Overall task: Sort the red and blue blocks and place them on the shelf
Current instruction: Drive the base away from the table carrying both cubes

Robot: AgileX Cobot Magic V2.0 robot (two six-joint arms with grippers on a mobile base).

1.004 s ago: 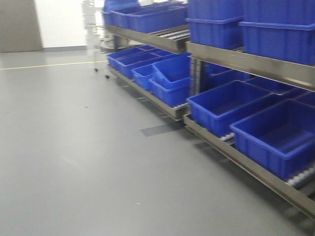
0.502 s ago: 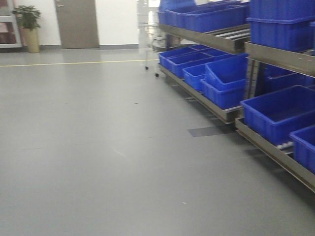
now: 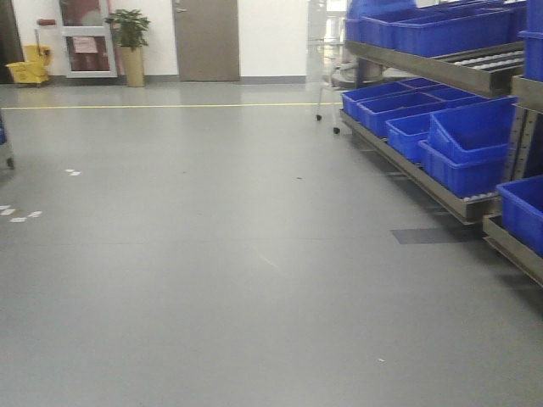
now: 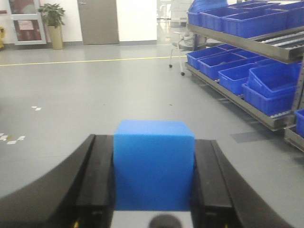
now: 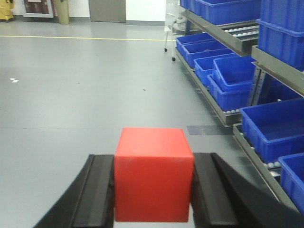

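Note:
The blue block point(image 4: 153, 164) fills the bottom middle of the left wrist view, with my left gripper point(image 4: 153, 142) shut on it and a black finger pressed against each side. The red block point(image 5: 153, 173) sits the same way in my right gripper point(image 5: 153, 156), which is shut on it. Both blocks are held above the grey floor. The shelf point(image 3: 424, 180), a steel rack with two levels, runs along the right side, well away from both grippers; its rails also show as the shelf point(image 4: 237, 99) and the shelf point(image 5: 280, 71). Neither gripper appears in the front view.
Blue bins point(image 3: 462, 144) fill the rack's levels, one tilted on another. A wheeled frame point(image 3: 327, 102) stands at the rack's far end. A door point(image 3: 205, 38), a potted plant point(image 3: 131, 47) and a yellow mop bucket point(image 3: 27, 72) line the far wall. A yellow line point(image 3: 170, 106) crosses the floor.
The front view has swung left: the rack and bins slid toward the right edge, and the door, plant and mop bucket came into view.

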